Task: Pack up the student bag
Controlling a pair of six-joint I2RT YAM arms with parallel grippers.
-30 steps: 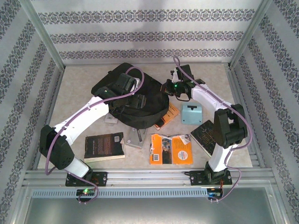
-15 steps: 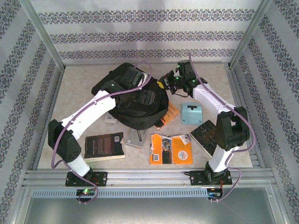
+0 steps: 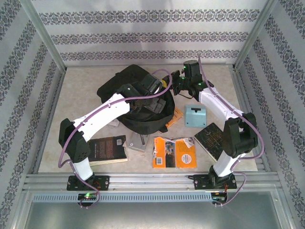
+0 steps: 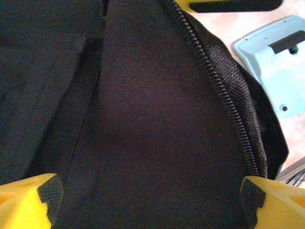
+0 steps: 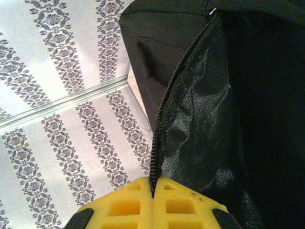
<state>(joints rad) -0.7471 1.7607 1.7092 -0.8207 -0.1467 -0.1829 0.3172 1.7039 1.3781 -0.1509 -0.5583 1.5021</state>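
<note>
1 student bag (image 3: 125, 78) sits under both pincers. Left pincer (image 4: 152, 202) is spread wide just above its fabric; right pincer (image 5: 153, 186) is pressed together, pinching its zipper edge. 2 dark books (image 3: 107, 149) and 1 light-blue item (image 3: 195, 116) lie nearer the bases than either pincer.

Black student bag (image 3: 125, 77), floral-striped walls (image 3: 143, 33)

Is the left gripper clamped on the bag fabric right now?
No, the left gripper stands wide open in the left wrist view, the student bag fabric lying ungripped between its jaws.

Lab test cell — aluminium frame (image 3: 143, 178), patterned walls (image 3: 143, 36)
</note>
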